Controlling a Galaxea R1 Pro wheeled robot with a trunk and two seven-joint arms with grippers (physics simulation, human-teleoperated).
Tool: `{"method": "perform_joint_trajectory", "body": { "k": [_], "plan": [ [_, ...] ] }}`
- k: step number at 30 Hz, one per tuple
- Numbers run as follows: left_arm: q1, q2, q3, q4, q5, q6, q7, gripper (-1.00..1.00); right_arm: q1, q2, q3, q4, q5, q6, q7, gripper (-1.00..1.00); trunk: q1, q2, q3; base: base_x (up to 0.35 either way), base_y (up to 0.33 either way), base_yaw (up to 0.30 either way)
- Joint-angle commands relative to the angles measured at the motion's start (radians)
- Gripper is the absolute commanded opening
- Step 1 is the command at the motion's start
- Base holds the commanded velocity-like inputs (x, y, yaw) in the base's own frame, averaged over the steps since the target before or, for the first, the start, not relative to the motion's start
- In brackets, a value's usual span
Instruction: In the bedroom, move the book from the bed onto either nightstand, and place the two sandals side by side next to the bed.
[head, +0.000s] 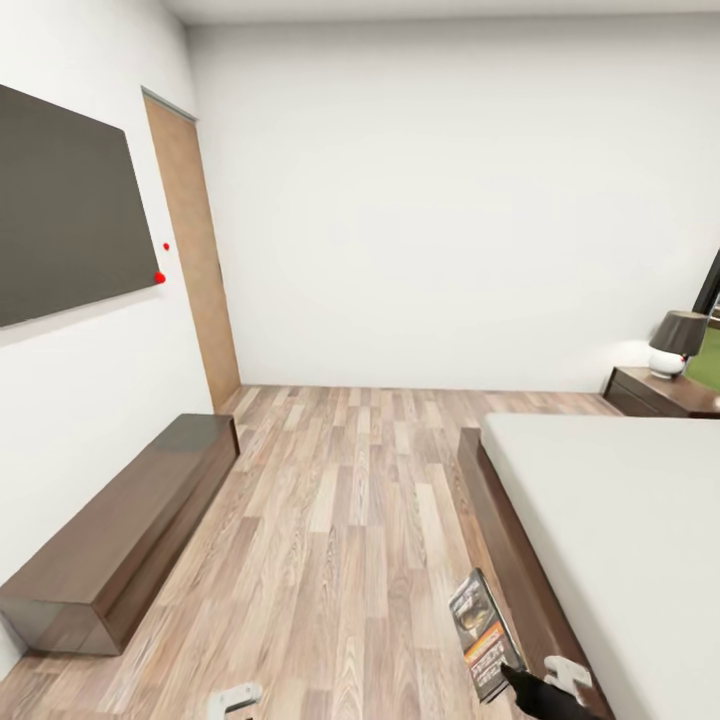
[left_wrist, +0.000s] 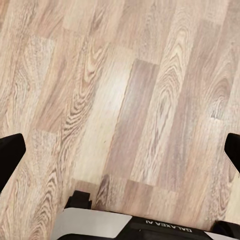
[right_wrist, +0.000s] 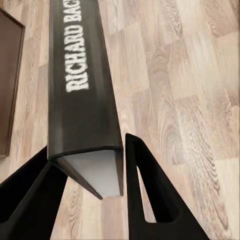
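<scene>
The book, grey-black with an orange band, hangs upright over the floor beside the bed's dark frame. My right gripper is shut on its upper end. In the right wrist view the book's spine with white lettering runs away from the camera, clamped between the two black fingers. The pale mattress lies bare at the right. A nightstand stands at the far right beyond the bed. My left gripper is open over bare floor, its fingertips far apart. The sandals are out of view.
A long low dark cabinet runs along the left wall under a dark wall screen. A brown door is at the back left. A lamp sits on the nightstand. Wood-plank floor runs between cabinet and bed.
</scene>
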Motion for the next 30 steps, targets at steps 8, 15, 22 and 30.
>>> {"method": "perform_joint_trajectory", "body": {
  "k": [8,15,22,30],
  "plan": [
    [-0.001,0.006,0.003,0.000,0.004,-0.005,0.002,1.00,-0.001,0.007,0.014,-0.033,-0.004,0.008,-0.011,-1.00,0.001,-0.002,-0.002,0.324,0.000,0.000],
    [-0.002,0.008,0.003,0.000,0.004,-0.005,0.001,1.00,-0.001,0.007,0.015,-0.024,-0.004,0.008,-0.011,-1.00,0.001,-0.002,-0.002,0.328,0.000,0.000],
    [-0.001,0.009,0.003,-0.001,0.004,-0.005,0.000,1.00,-0.001,0.006,0.019,0.131,0.002,-0.005,-0.014,-1.00,0.001,-0.002,-0.002,0.330,0.000,0.000],
    [-0.001,0.009,0.003,0.000,0.004,-0.005,0.000,1.00,0.000,0.006,0.019,0.292,0.002,-0.010,-0.014,-1.00,0.001,-0.002,-0.002,0.331,0.000,0.000]
  ]
}}
